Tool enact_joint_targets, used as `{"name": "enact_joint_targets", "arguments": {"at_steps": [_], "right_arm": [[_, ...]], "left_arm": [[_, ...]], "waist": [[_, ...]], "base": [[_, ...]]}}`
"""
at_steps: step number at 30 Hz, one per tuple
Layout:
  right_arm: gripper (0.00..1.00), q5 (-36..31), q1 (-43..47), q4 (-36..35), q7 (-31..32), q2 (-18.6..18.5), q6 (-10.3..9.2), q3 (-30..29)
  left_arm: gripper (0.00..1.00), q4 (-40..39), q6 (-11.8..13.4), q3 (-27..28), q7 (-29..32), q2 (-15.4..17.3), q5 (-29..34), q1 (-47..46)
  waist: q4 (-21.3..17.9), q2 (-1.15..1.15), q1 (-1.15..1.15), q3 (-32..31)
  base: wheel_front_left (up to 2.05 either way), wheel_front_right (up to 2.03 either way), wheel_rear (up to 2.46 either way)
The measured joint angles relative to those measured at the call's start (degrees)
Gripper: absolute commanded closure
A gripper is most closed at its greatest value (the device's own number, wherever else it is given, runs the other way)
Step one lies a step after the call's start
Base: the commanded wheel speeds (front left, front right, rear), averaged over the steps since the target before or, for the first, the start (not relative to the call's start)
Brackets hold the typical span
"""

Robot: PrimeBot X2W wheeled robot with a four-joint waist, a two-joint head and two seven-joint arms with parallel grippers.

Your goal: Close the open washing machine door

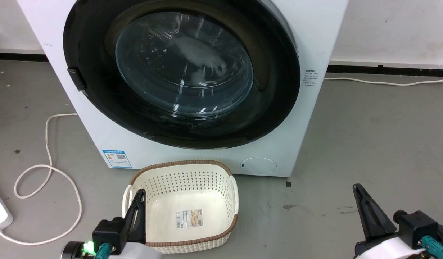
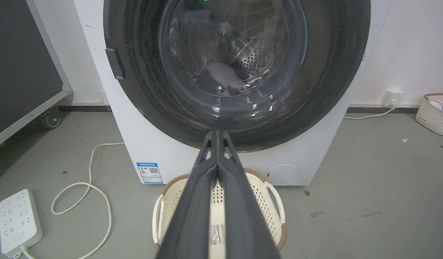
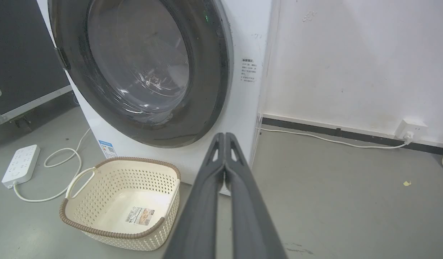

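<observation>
Both left fingers (image 1: 136, 212) and right fingers (image 1: 370, 212) are clenched empty; a cream basket (image 1: 181, 163) stands before the washing machine (image 1: 109, 133).

— Someone's laundry room, is it?
— Looks more like a test lab to me. The washing machine (image 1: 99, 118) stands on a bare grey floor (image 1: 369, 136), against a scuffed white wall (image 3: 351, 54).
— And that power strip (image 2: 18, 219) lying loose, cable (image 1: 48, 144) trailing?
— Yes, and a black wheeled case (image 2: 23, 64) parked beside the machine, like gear in a workshop
</observation>
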Motion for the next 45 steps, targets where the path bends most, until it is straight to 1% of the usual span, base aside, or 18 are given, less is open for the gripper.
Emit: {"name": "enact_joint_targets", "arguments": {"at_steps": [36, 45], "right_arm": [[1.00, -2.01, -0.98, -0.79, 4.44, 1.11, 0.00, 0.51], [1.00, -2.43, -1.17, -0.96, 5.45, 1.33, 0.00, 0.64]], "left_arm": [[1.00, -1.49, -0.15, 2.12, 4.57, -0.22, 1.56, -0.72], [1.00, -1.78, -0.54, 2.68, 5.58, -0.24, 2.08, -1.33]], "waist": [[0.50, 0.00, 0.00, -0.59], [0.61, 0.00, 0.00, -0.73]], "base": [[0.00, 0.00, 0.00], [0.00, 0.00, 0.00]]}}
